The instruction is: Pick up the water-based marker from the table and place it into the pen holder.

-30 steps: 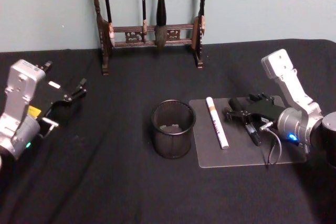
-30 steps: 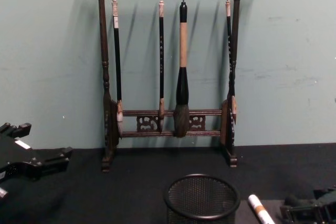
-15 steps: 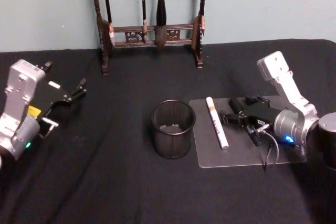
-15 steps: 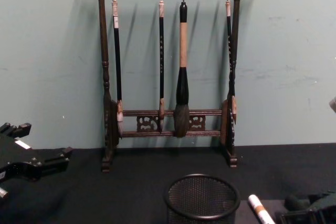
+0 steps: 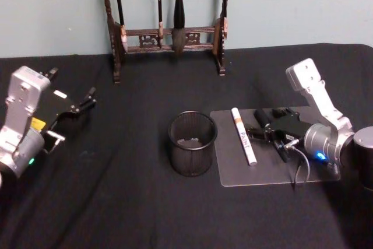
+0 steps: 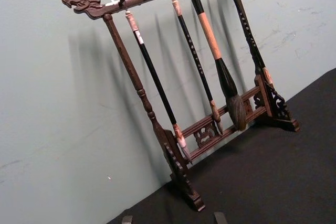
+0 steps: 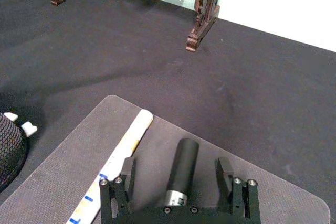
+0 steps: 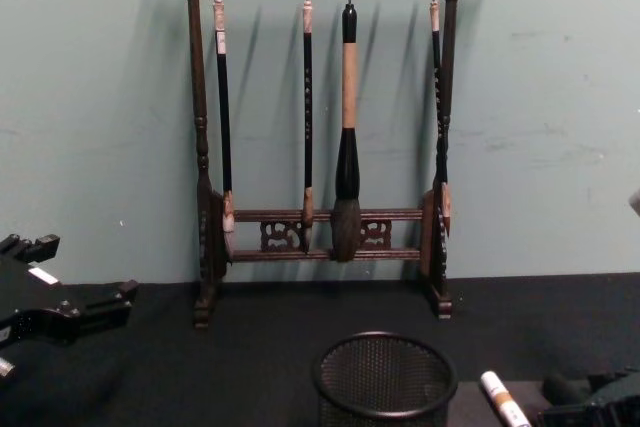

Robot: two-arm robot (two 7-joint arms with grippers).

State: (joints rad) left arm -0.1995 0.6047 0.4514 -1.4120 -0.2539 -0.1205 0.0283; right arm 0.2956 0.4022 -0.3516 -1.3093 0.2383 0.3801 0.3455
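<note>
Black cloth is spread over the counter (image 5: 134,208), and the pen holder (image 5: 192,143) is stood upright near its middle. Just right of the holder, and apart from it, the white marker (image 5: 243,136) is laid flat on a grey mat (image 5: 259,173). Farther right, the right tool (image 5: 252,133) is held low beside the marker, its 2 fingers (image 7: 127,177) spread, nothing gripped. Well left of the holder, the left tool (image 5: 87,100) is held released. Behind the holder a wooden brush rack (image 5: 148,41) is seen.
</note>
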